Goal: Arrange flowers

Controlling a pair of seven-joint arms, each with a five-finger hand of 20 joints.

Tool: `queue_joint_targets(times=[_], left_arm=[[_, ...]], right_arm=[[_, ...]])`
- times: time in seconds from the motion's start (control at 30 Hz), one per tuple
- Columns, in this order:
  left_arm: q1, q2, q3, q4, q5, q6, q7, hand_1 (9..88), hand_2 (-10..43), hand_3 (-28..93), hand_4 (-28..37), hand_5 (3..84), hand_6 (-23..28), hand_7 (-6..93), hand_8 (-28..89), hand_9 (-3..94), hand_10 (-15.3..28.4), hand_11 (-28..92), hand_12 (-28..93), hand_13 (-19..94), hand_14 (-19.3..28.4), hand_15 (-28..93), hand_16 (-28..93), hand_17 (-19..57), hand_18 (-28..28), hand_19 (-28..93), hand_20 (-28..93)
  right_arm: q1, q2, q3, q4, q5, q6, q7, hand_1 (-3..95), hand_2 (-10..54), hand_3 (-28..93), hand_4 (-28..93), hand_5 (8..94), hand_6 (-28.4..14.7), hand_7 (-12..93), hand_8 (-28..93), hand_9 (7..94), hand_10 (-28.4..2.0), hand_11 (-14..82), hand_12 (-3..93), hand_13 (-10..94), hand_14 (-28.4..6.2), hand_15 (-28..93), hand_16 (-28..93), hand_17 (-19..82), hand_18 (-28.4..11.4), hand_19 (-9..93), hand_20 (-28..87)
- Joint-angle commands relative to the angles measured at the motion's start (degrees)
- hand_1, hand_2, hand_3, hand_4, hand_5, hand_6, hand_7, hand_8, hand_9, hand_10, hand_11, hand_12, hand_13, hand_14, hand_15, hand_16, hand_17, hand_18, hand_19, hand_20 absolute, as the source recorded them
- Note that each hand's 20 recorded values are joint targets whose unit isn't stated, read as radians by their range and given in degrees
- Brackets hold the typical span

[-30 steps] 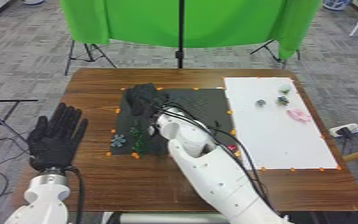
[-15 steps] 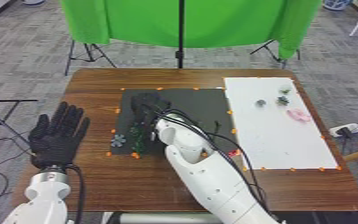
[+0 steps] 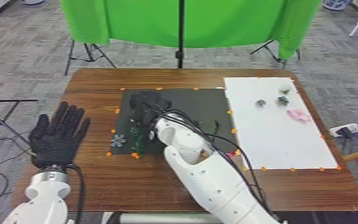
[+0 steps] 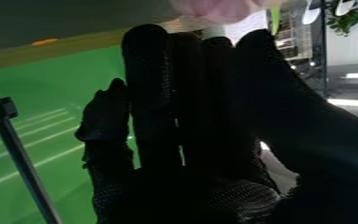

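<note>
Note the obstruction first: your right arm [image 3: 209, 180] crosses the near edge of the dark mat [image 3: 191, 95] and covers part of it, with black cables [image 3: 254, 182] running alongside. At its right side is a red tag on the cables; a green sprig [image 3: 216, 128] is just beside the arm on the mat. The right hand [image 3: 146, 104] is over the far left part of the mat. In the right wrist view, its fingers are straight and close together, tips near a pale pink flower [image 4: 215, 9]; whether they grip it, you cannot tell.

At the mat's near left, locate the blue-gray flower [image 3: 119, 141] and, right of it, the green stem [image 3: 135, 141]. The left hand [image 3: 58, 142] is left of the mat, fingers straight and spread, holding nothing.

On the white board [image 3: 273, 140] to the right, locate a pink flower [image 3: 298, 115]; farther off are a dark green plant [image 3: 283, 100], a gray one [image 3: 261, 103] and a pale one [image 3: 285, 90].

Both sheets lie on the brown wooden table [image 3: 104, 187], with orange tape [image 3: 135, 155] along their edges. Beyond it stand a green cloth [image 3: 140, 25] and a black pole [image 3: 181, 40] on gray carpet [image 3: 24, 60].
</note>
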Motion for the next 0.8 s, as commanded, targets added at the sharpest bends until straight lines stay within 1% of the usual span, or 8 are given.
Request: queue_joint_targets(times=[0.03,0.1,0.27,0.33,0.43,0.5,0.6,0.8], left_arm=[[2.4,-3.41,-1.22,0.04,0.79,0.36,-2.07,26.3,17.4,77,-28.3,46.1,9.2,13.0,-11,38.7,14.0,23,6,28,13.0,35,-9,-6.6,11.9,30,13],[2.9,-3.76,-1.8,-0.12,0.97,0.43,-2.14,26.4,17.5,77,-28.3,46.1,9.2,13.0,-11,38.8,14.3,22,6,28,13.6,35,-9,-7.0,12.3,31,13],[4.8,-3.86,-3.61,-0.96,1.87,-0.59,-0.18,26.4,17.8,76,-28.3,45.9,9.5,12.6,-11,39.5,15.3,21,7,28,15.1,35,-9,-8.1,13.2,33,12],[5.0,-4.03,-4.36,-1.03,2.69,-0.3,-0.38,26.4,17.8,76,-28.3,45.9,9.5,12.5,-11,39.6,15.5,21,7,28,15.2,35,-9,-8.2,13.3,33,12],[5.9,-3.54,-5.47,-1.38,4.04,0.83,0.77,26.4,17.7,76,-28.3,45.9,9.6,12.4,-11,39.7,15.6,21,7,28,15.6,35,-9,-8.3,13.3,33,12],[6.3,-3.6,-6.03,-1.61,3.8,0.44,1.41,26.4,17.8,76,-28.3,45.9,9.6,12.3,-11,39.8,15.8,21,7,29,15.7,35,-9,-8.4,13.3,34,11],[6.2,-3.62,-5.96,-1.5,3.16,-0.17,1.47,26.4,17.8,76,-28.3,45.9,9.6,12.2,-11,39.8,15.8,21,8,29,15.6,35,-9,-8.5,13.4,34,11],[4.7,-2.73,-5.41,-0.99,3.66,-0.57,1.72,26.4,17.8,76,-28.3,45.9,9.6,12.0,-11,39.9,15.7,20,8,29,15.8,35,-9,-8.5,13.4,34,11]], right_arm=[[-3.1,5.5,4.5,-12.4,8.4,-6.3,8.2,40.7,-9.5,87,-28,57.3,-2.2,18,-14,57.5,-13.5,13.5,13.4,57,-13.8,57,19,27,-23.7,83,47],[-4.2,8.4,7.5,-17.3,11.6,-8.0,11.7,39.4,-9.5,86,-28,54.0,-2.8,17,-14,54.0,-14.2,12.3,13.0,54,-14.3,51,16,26,-23.8,79,45],[-7.2,19.4,14.6,-24.8,13.3,-8.1,16.3,38.2,-9.5,84,-28,50.2,-3.9,14,-13,48.8,-15.0,10.5,12.6,47,-15.5,40,13,24,-23.4,74,40],[-8.6,24.7,17.6,-26.0,9.3,-9.5,15.9,37.3,-9.5,84,-28,48.6,-4.8,13,-12,45.1,-17.0,9.4,12.5,40,-17.2,35,13,21,-23.6,71,37],[-12.3,31.0,22.9,-28.8,11.4,-10.4,19.2,35.9,-9.5,84,-28,46.6,-5.4,13,-12,41.8,-18.0,9.2,12.7,33,-18.4,30,12,18,-23.2,67,34],[-14.5,33.1,26.7,-29.9,13.8,-11.7,22.0,35.6,-9.5,84,-28,45.8,-5.7,12,-12,40.7,-18.3,9.3,12.6,31,-18.6,27,12,16,-23.1,65,32],[-18.7,35.0,31.6,-30.9,11.3,-13.6,23.3,35.4,-9.5,84,-28,45.1,-6.0,12,-11,39.7,-18.7,9.5,12.5,31,-18.8,26,14,16,-23.1,65,30],[-23.5,36.6,36.5,-30.6,11.2,-15.6,24.2,35.8,-9.5,85,-28,43.7,-6.1,12,-11,39.0,-19.0,9.3,12.6,30,-19.0,26,15,15,-23.3,66,30]])
